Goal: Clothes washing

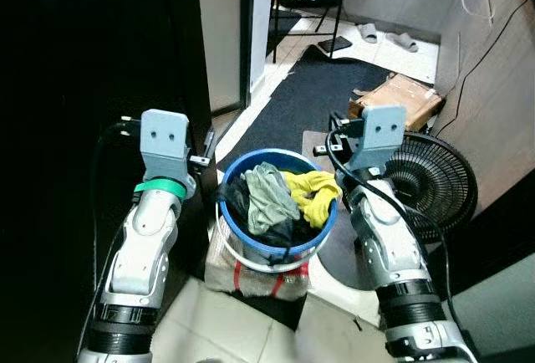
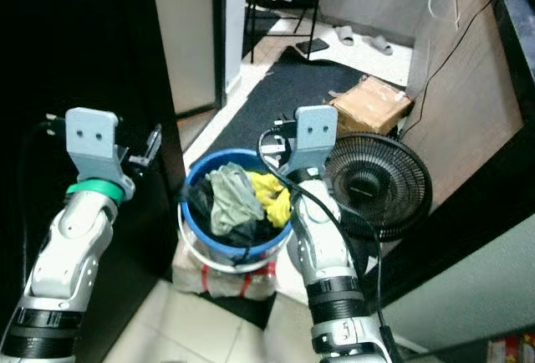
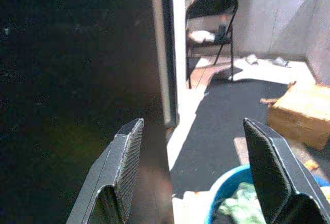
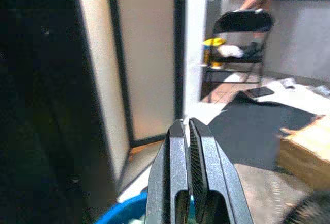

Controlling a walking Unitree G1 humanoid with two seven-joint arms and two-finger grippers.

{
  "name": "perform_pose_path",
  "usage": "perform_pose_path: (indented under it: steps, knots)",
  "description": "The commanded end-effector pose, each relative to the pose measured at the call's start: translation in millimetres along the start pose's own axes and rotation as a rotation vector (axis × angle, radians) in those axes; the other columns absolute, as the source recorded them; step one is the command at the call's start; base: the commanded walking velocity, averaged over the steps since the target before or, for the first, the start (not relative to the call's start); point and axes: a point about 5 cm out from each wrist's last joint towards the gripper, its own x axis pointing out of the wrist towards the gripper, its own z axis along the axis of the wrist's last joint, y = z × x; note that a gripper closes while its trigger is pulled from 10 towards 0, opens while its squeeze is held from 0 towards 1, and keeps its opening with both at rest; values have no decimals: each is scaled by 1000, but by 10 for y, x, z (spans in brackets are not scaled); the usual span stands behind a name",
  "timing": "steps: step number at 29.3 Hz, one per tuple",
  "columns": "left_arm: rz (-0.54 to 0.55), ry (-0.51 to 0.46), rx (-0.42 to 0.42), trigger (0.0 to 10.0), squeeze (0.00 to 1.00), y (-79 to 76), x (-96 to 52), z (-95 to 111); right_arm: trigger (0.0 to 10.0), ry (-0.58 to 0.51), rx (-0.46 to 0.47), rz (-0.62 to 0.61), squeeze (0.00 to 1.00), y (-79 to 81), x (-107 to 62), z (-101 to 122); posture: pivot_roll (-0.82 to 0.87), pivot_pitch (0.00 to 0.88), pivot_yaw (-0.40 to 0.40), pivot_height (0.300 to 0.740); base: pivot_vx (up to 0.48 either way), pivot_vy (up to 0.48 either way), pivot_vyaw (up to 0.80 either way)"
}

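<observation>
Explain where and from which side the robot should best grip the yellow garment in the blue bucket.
Probably from above, at the bunched fold of the yellow garment lying on top against the rim of the blue bucket on the robot's right. The fold is raised and uncovered; the bucket wall blocks any sideways approach. The right gripper, now shut, is nearest.
</observation>
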Motion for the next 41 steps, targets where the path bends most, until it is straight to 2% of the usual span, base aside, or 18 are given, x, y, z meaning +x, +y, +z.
perform_pose_path:
  steps: [1, 6, 10, 24, 41]
  knots:
    - [4, 12, 0, 10000, 0, -6, -17, -34, 10000, 9, 1, -1, 0, -5, -17, -25, 52, 0, 10, 735, 431, 0, 0]
    - [3, 13, -2, 10000, 0, -4, -15, -34, 10000, 11, 16, -2, 0, -1, -17, -28, 51, 0, 11, 735, 425, 0, 0]
    - [3, 14, -2, 10000, 0, -7, -14, -35, 10000, 15, 30, -5, 0, -4, -18, -32, 51, 0, 11, 735, 412, 0, -800]
    - [-4, 16, -8, 10000, 0, -17, -16, -41, 10000, 10, 8, -7, 0, -10, -20, -28, 49, 0, 12, 735, 377, 0, 0]
    - [-24, 27, -7, 10000, 0, -57, -32, -71, 10000, 9, 2, 8, 0, 6, -8, -27, 51, 0, 9, 735, 0, 0, 0]
